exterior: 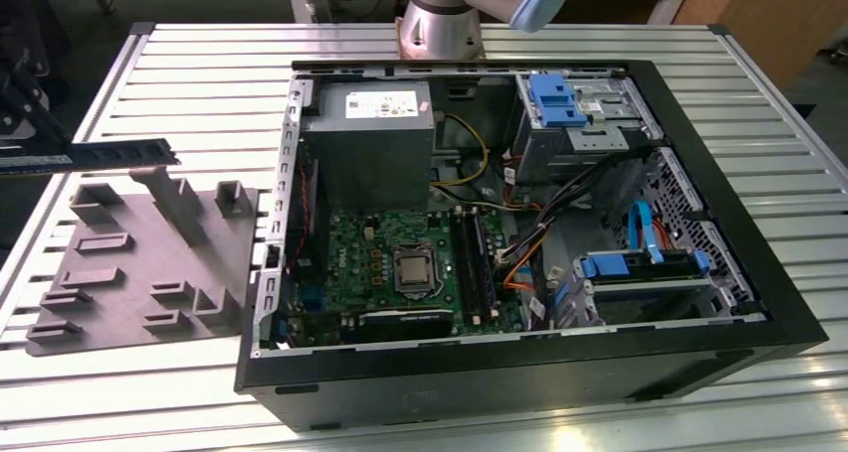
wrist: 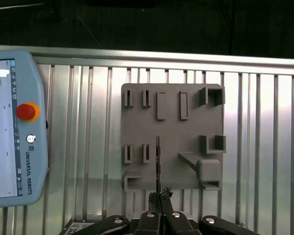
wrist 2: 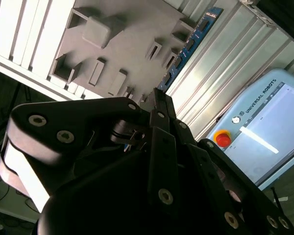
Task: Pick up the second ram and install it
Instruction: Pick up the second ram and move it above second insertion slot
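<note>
The second ram (exterior: pixel 113 155) is a thin dark stick held level above the table, past the far end of the grey fixture plate (exterior: pixel 139 263) at the exterior view's left. My gripper (exterior: pixel 30 152) is shut part-way along it. In the second wrist view the ram (wrist 2: pixel 188 45) juts out from the closed fingers (wrist 2: pixel 156 105) over the plate. In the first wrist view I see the ram (wrist: pixel 158 161) edge-on, a thin dark line rising from my gripper (wrist: pixel 160 196) over the plate (wrist: pixel 171 142).
The open computer case (exterior: pixel 742 313) lies to the exterior view's right, with the motherboard's black memory slots (exterior: pixel 475 263) beside the processor. A grey power supply (exterior: pixel 367 134) and drive cages (exterior: pixel 583 114) fill its far end. A teach pendant (wrist: pixel 12 132) lies on the slatted table.
</note>
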You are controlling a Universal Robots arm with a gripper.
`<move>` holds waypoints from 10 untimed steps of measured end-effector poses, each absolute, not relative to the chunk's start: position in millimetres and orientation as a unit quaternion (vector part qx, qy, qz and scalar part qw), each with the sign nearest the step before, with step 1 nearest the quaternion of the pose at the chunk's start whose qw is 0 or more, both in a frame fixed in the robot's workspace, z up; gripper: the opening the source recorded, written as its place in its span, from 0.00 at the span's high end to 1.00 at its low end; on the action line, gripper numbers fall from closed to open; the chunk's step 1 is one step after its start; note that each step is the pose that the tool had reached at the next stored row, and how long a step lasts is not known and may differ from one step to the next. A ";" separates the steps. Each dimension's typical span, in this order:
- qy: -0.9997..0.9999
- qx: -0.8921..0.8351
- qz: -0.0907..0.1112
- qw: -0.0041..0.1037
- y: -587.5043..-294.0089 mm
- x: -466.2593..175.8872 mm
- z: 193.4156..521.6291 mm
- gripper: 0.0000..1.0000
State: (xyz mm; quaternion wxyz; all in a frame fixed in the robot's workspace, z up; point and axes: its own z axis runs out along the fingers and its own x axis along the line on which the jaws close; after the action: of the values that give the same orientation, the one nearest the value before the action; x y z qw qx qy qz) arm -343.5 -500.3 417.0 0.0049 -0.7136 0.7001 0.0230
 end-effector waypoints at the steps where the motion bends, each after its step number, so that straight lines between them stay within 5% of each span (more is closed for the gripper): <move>1: 0.700 -0.714 0.023 0.005 -500.3 -342.2 417.0 0.89; 10: 0.700 -0.714 0.023 0.005 -500.3 -330.6 417.1 0.89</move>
State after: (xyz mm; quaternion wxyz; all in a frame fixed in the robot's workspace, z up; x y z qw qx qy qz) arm -330.6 -500.3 417.1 0.0049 -0.7136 0.7001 0.0230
